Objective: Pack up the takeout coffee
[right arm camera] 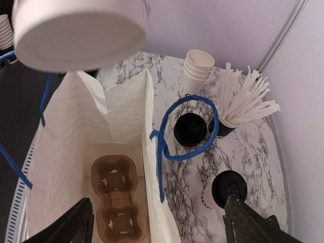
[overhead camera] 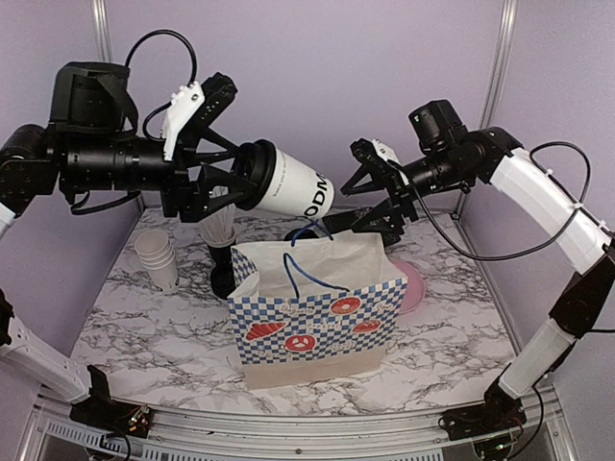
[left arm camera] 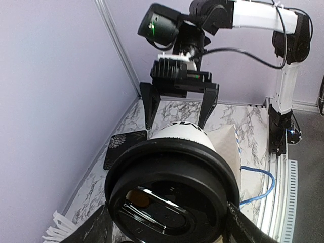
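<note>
Lidded cup | sideways in left jaws (over bag) | carrier inside bag

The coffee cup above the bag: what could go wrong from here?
The cup lies sideways in the left end effector, gripped at the lid; it might leak or slip.
The right end effector is open near its base; a missed handover could drop it beside the carrier in the bag.

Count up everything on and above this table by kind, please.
Lidded coffee cup: 1
Stack of plain white cups: 1
Black cup of straws: 1
Paper bag: 1
Cardboard cup carrier: 1
Pink plate: 1
Black mat: 1
Unclear black round items: 2
Total: 9
</note>
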`<action>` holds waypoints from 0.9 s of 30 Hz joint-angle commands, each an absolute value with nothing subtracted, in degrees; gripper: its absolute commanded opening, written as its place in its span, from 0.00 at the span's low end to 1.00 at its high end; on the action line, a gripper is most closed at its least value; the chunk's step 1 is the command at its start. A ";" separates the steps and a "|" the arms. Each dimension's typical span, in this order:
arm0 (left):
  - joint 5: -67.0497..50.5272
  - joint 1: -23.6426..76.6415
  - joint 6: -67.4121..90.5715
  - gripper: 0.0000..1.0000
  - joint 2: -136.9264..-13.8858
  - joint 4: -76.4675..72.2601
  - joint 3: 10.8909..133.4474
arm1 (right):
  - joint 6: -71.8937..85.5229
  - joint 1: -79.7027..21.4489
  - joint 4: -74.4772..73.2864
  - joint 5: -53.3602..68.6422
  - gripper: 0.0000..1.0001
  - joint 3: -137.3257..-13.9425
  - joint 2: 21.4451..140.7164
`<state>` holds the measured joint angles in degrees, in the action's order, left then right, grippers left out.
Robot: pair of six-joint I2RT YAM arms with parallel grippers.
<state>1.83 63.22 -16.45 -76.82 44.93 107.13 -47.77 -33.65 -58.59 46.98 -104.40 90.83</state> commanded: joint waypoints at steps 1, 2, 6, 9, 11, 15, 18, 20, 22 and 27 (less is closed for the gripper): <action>6.95 63.46 -13.63 0.63 -74.60 48.47 105.33 | -44.07 -35.77 -59.54 44.99 0.85 -108.34 96.87; 7.22 63.46 -13.22 0.63 -74.50 49.28 104.94 | -43.83 -36.57 -59.78 44.33 0.84 -109.20 97.96; 6.70 63.46 -11.52 0.62 -74.56 51.63 104.16 | -42.85 -38.77 -60.20 42.17 0.76 -112.08 101.38; 6.24 63.48 -11.21 0.62 -75.67 53.47 103.88 | -41.16 -38.93 -59.79 40.68 0.64 -114.01 103.18; 5.74 63.46 -11.36 0.61 -76.93 54.48 103.64 | -40.90 -38.86 -59.97 40.00 0.55 -115.02 104.03; 5.29 63.46 -11.75 0.60 -80.82 56.07 104.18 | -40.98 -39.09 -62.47 41.45 0.16 -117.29 105.40; 5.20 63.46 -12.04 0.59 -83.30 57.55 105.45 | -40.49 -39.13 -63.10 42.25 0.00 -117.43 104.88; 5.12 63.50 -12.04 0.58 -84.82 58.10 105.87 | -39.94 -39.29 -62.60 42.61 0.00 -116.33 103.69; 4.70 63.50 -12.04 0.58 -86.62 58.92 106.54 | -39.49 -39.45 -62.05 42.56 0.00 -114.79 102.35; 5.35 64.34 -12.50 0.56 -92.19 62.80 109.86 | -38.54 -39.46 -60.60 41.35 0.00 -112.36 100.20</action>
<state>5.26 63.44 -12.19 -89.23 58.61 106.39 -40.18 -39.07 -61.32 41.63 -113.01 103.20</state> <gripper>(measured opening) 0.708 0.007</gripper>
